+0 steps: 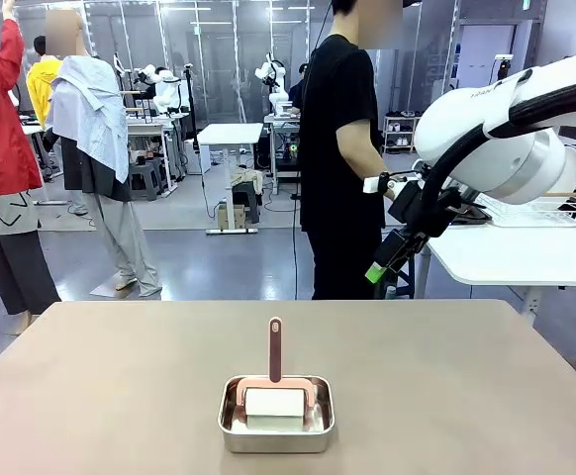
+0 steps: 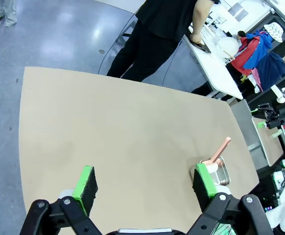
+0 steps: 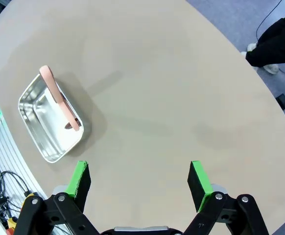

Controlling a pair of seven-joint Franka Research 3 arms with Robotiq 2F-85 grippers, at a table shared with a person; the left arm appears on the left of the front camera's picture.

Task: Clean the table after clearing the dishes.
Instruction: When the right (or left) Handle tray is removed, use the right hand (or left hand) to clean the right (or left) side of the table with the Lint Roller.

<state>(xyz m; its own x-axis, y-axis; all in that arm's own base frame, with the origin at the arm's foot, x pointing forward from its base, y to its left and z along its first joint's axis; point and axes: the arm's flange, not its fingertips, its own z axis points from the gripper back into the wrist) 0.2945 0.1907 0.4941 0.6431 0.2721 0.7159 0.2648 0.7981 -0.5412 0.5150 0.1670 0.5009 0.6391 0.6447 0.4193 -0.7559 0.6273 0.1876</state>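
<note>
Here's the desk (image 1: 120,396), a wide matte taupe-brown top lying across the near half of the front view. It's smooth and flat, and open on every side of the one thing sitting on it: a small rectangular steel pan (image 1: 273,441), shiny and round-cornered, near the robot-side edge about mid-width. In the pan lies a white roller (image 1: 274,403), its pink handle (image 1: 275,346) sticking up out of it. Plenty of bare room left, right and on toward the far edge. The left claw (image 2: 145,182) hangs above the desk, green pads spread wide with nothing between them, the pan peeking out past one pad. The right claw (image 3: 138,177) is the same: spread wide, empty, high over bare top, the pan off to one side. Beyond the far edge a person (image 1: 336,148) in black stands at a white table (image 1: 506,255).
</note>
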